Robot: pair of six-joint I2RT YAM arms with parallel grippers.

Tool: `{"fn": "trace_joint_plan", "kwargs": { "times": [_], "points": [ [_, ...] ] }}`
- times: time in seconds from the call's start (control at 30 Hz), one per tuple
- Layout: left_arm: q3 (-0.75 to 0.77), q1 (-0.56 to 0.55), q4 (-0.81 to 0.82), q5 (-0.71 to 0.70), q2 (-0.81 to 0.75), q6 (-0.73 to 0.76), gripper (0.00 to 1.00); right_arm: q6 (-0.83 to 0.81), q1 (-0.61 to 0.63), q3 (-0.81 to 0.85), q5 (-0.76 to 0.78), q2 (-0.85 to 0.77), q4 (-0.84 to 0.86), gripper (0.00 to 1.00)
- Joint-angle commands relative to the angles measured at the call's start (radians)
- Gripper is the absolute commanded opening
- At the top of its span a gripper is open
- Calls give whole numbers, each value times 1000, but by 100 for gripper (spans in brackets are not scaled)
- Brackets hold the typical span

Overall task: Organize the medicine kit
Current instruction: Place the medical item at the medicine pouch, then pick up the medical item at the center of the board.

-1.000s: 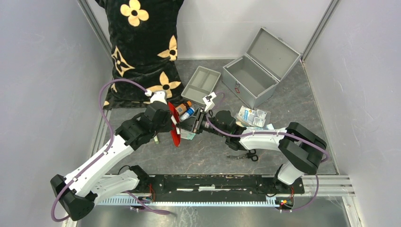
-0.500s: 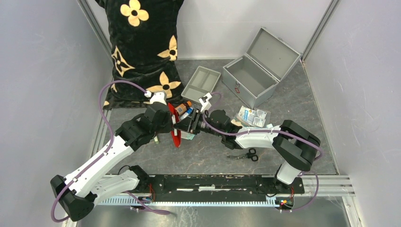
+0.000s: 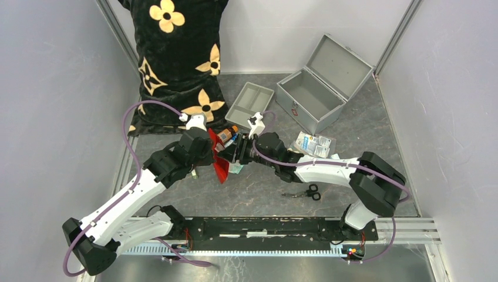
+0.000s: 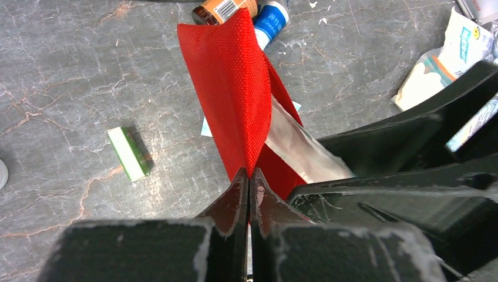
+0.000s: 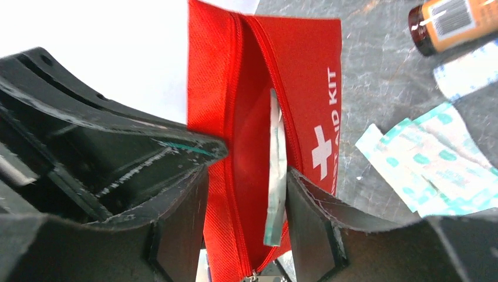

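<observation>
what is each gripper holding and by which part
Left gripper pinches the red first aid pouch by the edge of one side. Right gripper is open, gripping nothing; a foil packet stands between its fingers.

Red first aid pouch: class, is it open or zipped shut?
Open: the red pouch gapes along its zipper, and a silver packet sticks into the mouth.

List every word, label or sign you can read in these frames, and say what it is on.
"AID KIT", with a white cross beside it: on the red pouch.
Label and barcode on the bottle: too blurred to read.
White print on the blue tube: too blurred to read.
Print on the packets: too small to read.
</observation>
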Motion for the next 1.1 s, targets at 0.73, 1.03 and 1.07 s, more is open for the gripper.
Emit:
{"fn": "trace_joint_plan", "kwargs": {
  "times": [0.73,1.03,1.07],
  "points": [
    [90,-4,-161,-273,-47,-71,2,-612,-49,137,194,-130,-484,57],
    [74,-4,-173,-287,-104,-66,2,-807,-57,416,-17,165,-739,54],
    [71,-4,-172,-282,-105,-66,2,-797,-58,427,-36,185,-736,53]
  ]
}}
